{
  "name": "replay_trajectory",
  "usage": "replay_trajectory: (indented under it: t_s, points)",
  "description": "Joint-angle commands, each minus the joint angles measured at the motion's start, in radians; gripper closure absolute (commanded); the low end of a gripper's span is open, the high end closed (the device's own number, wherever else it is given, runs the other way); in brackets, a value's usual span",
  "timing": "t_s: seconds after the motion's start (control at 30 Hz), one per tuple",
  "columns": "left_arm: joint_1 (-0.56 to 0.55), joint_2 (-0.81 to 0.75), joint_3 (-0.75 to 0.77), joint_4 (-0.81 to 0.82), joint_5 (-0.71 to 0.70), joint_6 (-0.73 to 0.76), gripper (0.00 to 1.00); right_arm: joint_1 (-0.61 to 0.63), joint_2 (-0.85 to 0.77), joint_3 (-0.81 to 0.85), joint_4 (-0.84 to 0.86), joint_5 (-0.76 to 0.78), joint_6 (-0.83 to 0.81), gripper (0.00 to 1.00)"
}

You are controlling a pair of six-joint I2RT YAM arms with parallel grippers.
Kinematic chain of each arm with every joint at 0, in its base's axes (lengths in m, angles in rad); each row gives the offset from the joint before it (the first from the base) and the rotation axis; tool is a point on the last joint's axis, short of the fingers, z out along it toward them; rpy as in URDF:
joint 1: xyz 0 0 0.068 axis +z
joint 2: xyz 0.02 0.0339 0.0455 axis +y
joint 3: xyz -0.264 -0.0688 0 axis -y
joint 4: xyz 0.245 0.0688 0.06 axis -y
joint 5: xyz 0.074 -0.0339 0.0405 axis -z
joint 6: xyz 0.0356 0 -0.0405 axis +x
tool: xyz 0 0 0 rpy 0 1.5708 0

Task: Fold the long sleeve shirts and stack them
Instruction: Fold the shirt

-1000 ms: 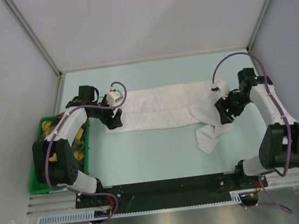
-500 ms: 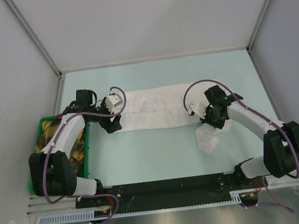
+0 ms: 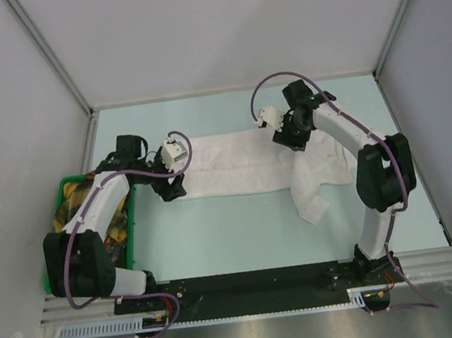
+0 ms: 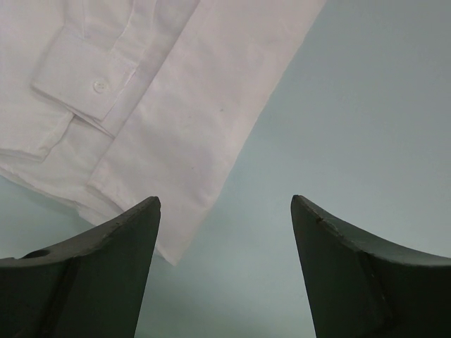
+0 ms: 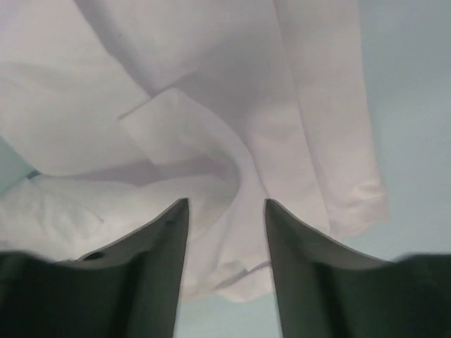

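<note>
Shirt: one long sleeve shirt [image 3: 234, 164] lay flat across the table [image 3: 234, 238] from 9 to 3 o'clock, a rumpled end trailing toward 5 o'clock.
Left gripper [image 3: 170, 187]: at the shirt's 9 o'clock end, jaws spread wide, holding nothing.
Left wrist view alone: a buttoned cuff [image 4: 84, 84] at 11 o'clock; the shirt's corner ended between the fingers [image 4: 91, 274].
Right gripper [image 3: 289, 138]: over the shirt's 1 o'clock part.
Right wrist view alone: cloth lay below the open, empty jaws.
Top view alone: green bin [image 3: 132, 217] at the table's 8 o'clock edge.
</note>
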Motion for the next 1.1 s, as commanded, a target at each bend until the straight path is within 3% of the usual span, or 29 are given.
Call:
replay_trajectory:
  t_s: [0.0, 0.07, 0.13, 0.2, 0.3, 0.4, 0.57, 0.77, 0.8, 0.87, 0.9, 0.97, 1.07]
  points:
    - [-0.029, 0.022, 0.053, 0.014, 0.065, -0.009, 0.19, -0.082, 0.043, 0.155, -0.154, -0.134, 0.05, 0.41]
    - [-0.035, 0.028, 0.052, 0.03, 0.077, -0.025, 0.19, -0.174, -0.019, 0.117, -0.218, -0.287, 0.022, 0.37]
    - [-0.041, 0.046, 0.05, 0.033, 0.089, -0.038, 0.19, -0.224, -0.163, 0.033, -0.246, -0.357, -0.107, 0.32]
    - [-0.044, 0.058, 0.048, 0.038, 0.098, -0.042, 0.19, -0.2, -0.307, -0.131, -0.238, -0.37, -0.201, 0.29]
    - [-0.044, 0.077, 0.048, 0.051, 0.118, -0.064, 0.18, -0.07, -0.41, -0.326, -0.2, -0.312, -0.306, 0.27]
    - [-0.044, 0.072, 0.047, 0.062, 0.135, -0.091, 0.17, 0.056, -0.424, -0.475, -0.116, -0.264, -0.348, 0.26]
    - [-0.044, 0.034, 0.038, 0.062, 0.108, -0.09, 0.16, 0.186, -0.349, -0.576, 0.056, -0.15, -0.41, 0.27]
    - [-0.044, -0.03, 0.013, 0.048, 0.08, -0.055, 0.16, 0.212, -0.231, -0.584, 0.115, -0.115, -0.49, 0.33]
    - [-0.044, -0.044, 0.003, 0.047, 0.079, -0.055, 0.16, 0.219, -0.222, -0.585, 0.134, -0.112, -0.504, 0.36]
    - [-0.043, -0.058, -0.004, 0.048, 0.079, -0.062, 0.17, 0.234, -0.205, -0.589, 0.147, -0.098, -0.51, 0.63]
    - [-0.043, -0.064, -0.007, 0.047, 0.083, -0.076, 0.17, 0.243, -0.206, -0.584, 0.145, -0.094, -0.512, 0.81]
    - [-0.033, -0.089, -0.005, 0.051, 0.1, -0.094, 0.17, 0.248, -0.223, -0.525, 0.121, -0.113, -0.474, 1.0]
    - [-0.032, -0.145, -0.004, 0.08, 0.121, -0.116, 0.16, 0.21, -0.258, -0.344, -0.002, -0.245, -0.354, 1.0]
